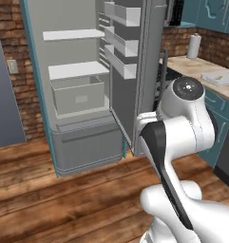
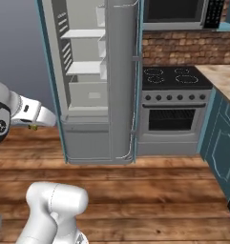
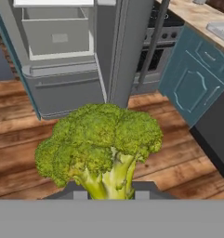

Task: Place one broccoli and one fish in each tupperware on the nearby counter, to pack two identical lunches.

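Note:
A large green broccoli (image 3: 99,144) takes up the middle of the hand view, its pale stalk clamped between my gripper (image 3: 111,194), which is shut on it. It hangs above the wooden floor in front of the open fridge. A tupperware (image 1: 219,78) lies on the beige counter (image 1: 194,66) to the right, and its pale rim also appears in the hand view's upper right as the tupperware (image 3: 220,30) on the counter (image 3: 194,13). The fish is out of view.
The grey fridge (image 1: 78,95) stands open, its door (image 1: 128,71) with shelves swung out toward the black stove (image 2: 173,76) and oven. Teal cabinets (image 3: 192,83) run under the counter. A paper towel roll (image 1: 195,46) stands at the counter's back.

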Motion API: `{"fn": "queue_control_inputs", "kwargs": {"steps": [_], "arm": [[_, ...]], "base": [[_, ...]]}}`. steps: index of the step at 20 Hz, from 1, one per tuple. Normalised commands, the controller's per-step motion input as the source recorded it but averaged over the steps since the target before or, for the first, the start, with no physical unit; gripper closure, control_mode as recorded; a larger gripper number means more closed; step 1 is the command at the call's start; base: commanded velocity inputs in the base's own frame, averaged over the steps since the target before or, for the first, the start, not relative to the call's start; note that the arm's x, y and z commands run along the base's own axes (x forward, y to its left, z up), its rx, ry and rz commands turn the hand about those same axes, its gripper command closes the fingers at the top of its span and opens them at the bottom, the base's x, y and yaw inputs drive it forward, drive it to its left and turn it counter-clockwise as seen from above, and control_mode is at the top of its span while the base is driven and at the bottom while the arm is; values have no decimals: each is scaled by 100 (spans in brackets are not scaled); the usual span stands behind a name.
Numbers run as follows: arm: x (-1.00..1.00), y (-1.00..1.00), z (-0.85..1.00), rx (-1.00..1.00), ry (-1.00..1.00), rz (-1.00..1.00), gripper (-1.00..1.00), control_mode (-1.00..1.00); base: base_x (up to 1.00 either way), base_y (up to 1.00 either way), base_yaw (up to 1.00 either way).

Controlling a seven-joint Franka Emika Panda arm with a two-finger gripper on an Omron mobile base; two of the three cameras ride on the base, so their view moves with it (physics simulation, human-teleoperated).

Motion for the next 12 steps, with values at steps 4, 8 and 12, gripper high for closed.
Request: {"fn": "queue_control_inputs", "kwargs": {"steps": [4, 8, 12], "arm": [[0, 0, 0, 0, 0, 0, 100, 100], [0, 0, 0, 0, 0, 0, 100, 100], [0, 0, 0, 0, 0, 0, 100, 100]], "base": [[-12, -100, -11], [0, -100, -33], [1, -93, -54]]}}
